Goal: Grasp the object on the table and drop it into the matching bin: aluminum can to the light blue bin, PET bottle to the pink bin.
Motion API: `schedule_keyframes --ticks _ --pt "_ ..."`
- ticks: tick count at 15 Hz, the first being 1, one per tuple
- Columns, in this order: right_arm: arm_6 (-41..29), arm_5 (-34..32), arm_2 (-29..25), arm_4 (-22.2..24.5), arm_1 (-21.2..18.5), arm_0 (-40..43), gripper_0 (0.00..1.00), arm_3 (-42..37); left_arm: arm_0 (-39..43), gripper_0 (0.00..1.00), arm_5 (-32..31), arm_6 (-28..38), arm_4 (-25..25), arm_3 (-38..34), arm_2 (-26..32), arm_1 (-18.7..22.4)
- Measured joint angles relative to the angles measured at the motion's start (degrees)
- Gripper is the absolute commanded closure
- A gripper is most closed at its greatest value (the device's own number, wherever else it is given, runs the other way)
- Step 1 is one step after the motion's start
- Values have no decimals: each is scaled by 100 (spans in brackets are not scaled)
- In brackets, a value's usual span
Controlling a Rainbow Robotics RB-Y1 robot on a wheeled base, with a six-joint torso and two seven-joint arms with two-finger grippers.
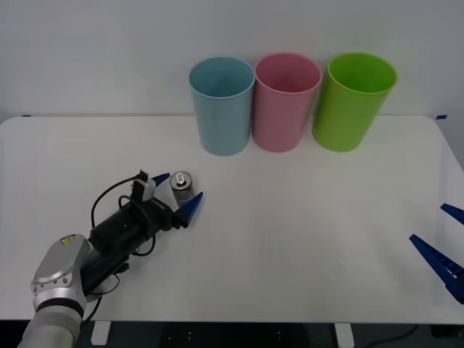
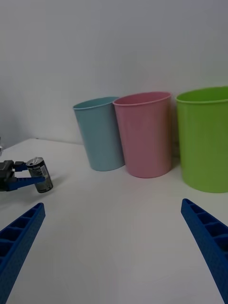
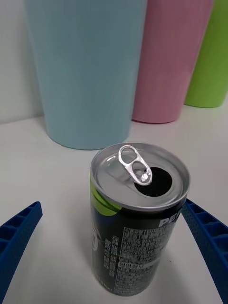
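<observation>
Left gripper (image 1: 179,190) sits low over the table (image 1: 304,239), fingers spread, one blue finger on each side of the can (image 1: 181,186). From the left wrist camera I see the can (image 3: 137,218) upright between the two fingers, the one on the "PE" lettering side looking close to or touching the wall, the other with a clear gap; I can't call it a grip. Can top is silver, tab lifted back, mouth open. It stands on the white table in front of the blue bin (image 1: 222,105), a little toward my left of it. Pink bin (image 1: 286,101) stands just beside the blue one, and a green bin (image 1: 355,100) stands next along, all three in a row at the table's far edge. Right gripper (image 1: 444,243) is parked at the right edge, well apart from the can, fingers wide apart.
</observation>
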Motion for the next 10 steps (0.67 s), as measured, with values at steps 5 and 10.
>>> schedule_keyframes --ticks 5,10 --pt "0 0 0 0 0 0 0 0 -16 0 71 0 -57 4 -9 -62" --pt "0 0 0 0 0 0 0 0 -16 100 79 -44 -60 4 -53 -63"
